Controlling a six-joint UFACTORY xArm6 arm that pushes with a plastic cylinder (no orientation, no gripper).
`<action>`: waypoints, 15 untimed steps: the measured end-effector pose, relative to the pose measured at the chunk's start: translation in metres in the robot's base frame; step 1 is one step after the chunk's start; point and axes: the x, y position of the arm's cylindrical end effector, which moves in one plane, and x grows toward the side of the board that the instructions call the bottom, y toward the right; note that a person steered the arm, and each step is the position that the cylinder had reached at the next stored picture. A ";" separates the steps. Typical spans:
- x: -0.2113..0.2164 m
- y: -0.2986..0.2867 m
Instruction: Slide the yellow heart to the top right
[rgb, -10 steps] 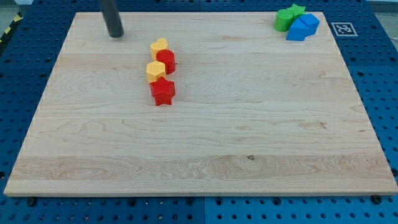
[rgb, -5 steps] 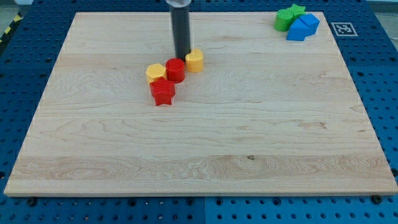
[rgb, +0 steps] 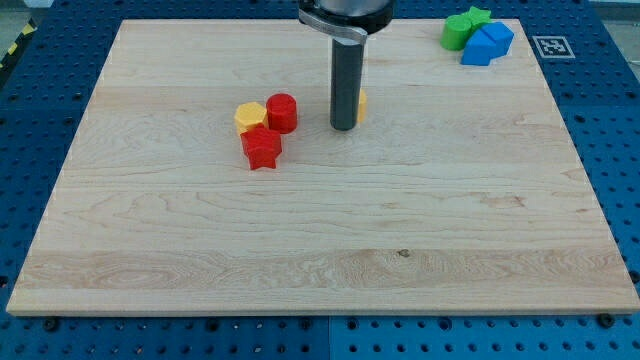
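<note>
- The dark rod is standing upright over the wooden worktop (rgb: 320, 240), with my tip (rgb: 343, 128) resting on the surface just to the view's right of the red cylinder (rgb: 282, 112).
- This tool is a plain rod; it has no jaws and is holding nothing.
- The yellow heart (rgb: 361, 103) is sitting directly behind the rod, and only a thin yellow sliver is showing at the rod's right edge. Whether my tip is touching it cannot be told.
- The heart is lying to the view's right of the red cylinder, well apart from it.
- A yellow hexagonal block (rgb: 250, 117) is sitting just left of the red cylinder, apparently touching it.
- A red star (rgb: 261, 148) is lying just below the red cylinder, close against the yellow hexagonal block.
- Far to the view's upper right of the red cylinder, two green blocks (rgb: 463, 27) and blue blocks (rgb: 486, 43) are clustering at the worktop's corner.
</note>
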 end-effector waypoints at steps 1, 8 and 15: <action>-0.014 -0.019; -0.006 0.023; -0.115 0.109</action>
